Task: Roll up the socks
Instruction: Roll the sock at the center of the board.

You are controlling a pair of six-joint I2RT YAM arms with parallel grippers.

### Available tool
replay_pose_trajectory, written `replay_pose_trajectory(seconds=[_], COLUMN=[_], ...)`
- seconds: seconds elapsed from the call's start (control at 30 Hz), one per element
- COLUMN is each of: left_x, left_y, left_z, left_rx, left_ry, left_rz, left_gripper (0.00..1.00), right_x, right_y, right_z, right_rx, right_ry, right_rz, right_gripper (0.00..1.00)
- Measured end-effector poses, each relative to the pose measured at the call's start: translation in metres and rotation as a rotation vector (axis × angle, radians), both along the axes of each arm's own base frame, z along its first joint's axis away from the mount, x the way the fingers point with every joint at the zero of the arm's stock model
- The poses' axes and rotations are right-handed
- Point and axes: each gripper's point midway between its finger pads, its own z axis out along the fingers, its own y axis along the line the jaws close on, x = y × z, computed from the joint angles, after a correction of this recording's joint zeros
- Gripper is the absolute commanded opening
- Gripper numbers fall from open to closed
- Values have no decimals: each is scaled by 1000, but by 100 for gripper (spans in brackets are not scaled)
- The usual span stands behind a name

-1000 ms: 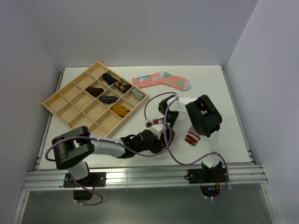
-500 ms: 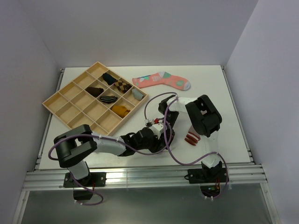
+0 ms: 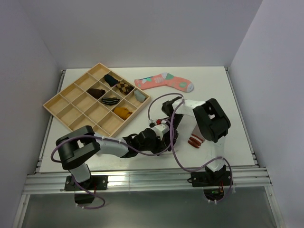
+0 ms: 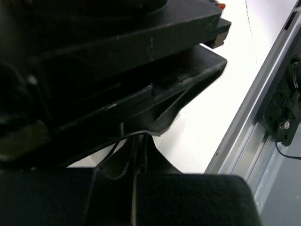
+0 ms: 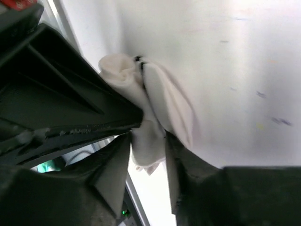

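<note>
Closest to me, my left gripper (image 4: pixel 136 150) is clamped fully shut with nothing showing between its fingers, crowded right under the right arm's head. The right gripper (image 5: pixel 146 141) stands partly parted astride the bunched white sock (image 5: pixel 164 96). I can't tell whether it pinches or merely brackets it, probably to steady the bundle mid-roll. The red-striped sock (image 3: pixel 194 141) lies just right of both on the table (image 3: pixel 228 95), waiting its turn, I judge. The arms crowd each other, with a purple cable (image 3: pixel 175 156) looping over. Farther off, the tray (image 3: pixel 66 110) holds rolled socks (image 3: pixel 110 100), and the coral sock (image 3: pixel 164 81) lies flat beyond.
</note>
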Motion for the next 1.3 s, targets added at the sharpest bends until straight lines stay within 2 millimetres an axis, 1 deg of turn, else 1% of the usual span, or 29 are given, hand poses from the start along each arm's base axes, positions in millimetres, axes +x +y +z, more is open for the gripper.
replay_pose_trajectory(seconds=[0.17, 0.23, 0.33, 0.47, 0.6, 0.73, 0.9, 1.03, 1.13, 1.23, 1.3], left_x=[3, 4, 5, 6, 9, 10, 11, 11, 10, 10, 10], left_y=[-1, -1, -4, -6, -8, -9, -7, -4, -2, -2, -3], left_z=[-1, -1, -1, -2, -2, -2, -3, -4, -5, -6, -6], left_rx=[-19, -26, -38, -56, -68, -66, -60, -54, -48, -41, -36], left_ry=[33, 52, 78, 120, 179, 250, 356, 452, 525, 584, 619], left_rz=[22, 27, 28, 32, 39, 45, 46, 40, 36, 37, 38], left_gripper=[0, 0, 0, 0, 0, 1, 0, 0, 0, 0, 0], right_x=[19, 30, 50, 70, 76, 68, 52, 42, 35, 27, 20], right_y=[-2, -5, -12, -28, -47, -63, -70, -69, -66, -60, -52], right_z=[3, 7, 17, 28, 35, 43, 49, 45, 46, 50, 53], right_rx=[-5, 3, 28, 50, 55, 66, 129, 164, 202, 247, 281], right_ry=[-107, -161, -243, -308, -378, -494, -645, -716, -777, -828, -857], right_rz=[-73, -106, -172, -255, -313, -322, -270, -196, -128, -62, -6], right_gripper=[50, 51, 51, 51, 49, 49, 49, 48, 48, 49, 50])
